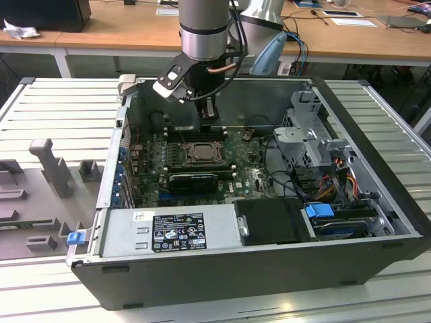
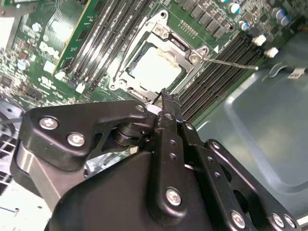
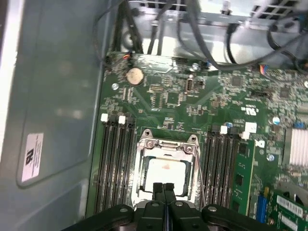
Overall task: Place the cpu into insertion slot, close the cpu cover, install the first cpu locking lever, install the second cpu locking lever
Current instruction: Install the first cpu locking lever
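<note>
End effector (image 3: 163, 186) pressed together, nothing clamped, poised at the edge of the cpu cover (image 3: 168, 146); cannot tell if it touches. Cpu (image 3: 167, 171) is seated in the insertion slot (image 1: 201, 153), mid-frame in the exterior view, inside the open computer case (image 1: 269, 269). Cover lies flat around the chip. A thin locking lever (image 2: 231, 63) juts out sideways.

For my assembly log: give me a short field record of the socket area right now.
cpu: lies in the slot, pale face up
cover: down, framing the cpu
lever: one thin rod sticks out over the memory slots
gripper: shut, over the slot's edge; contact cannot be told
</note>
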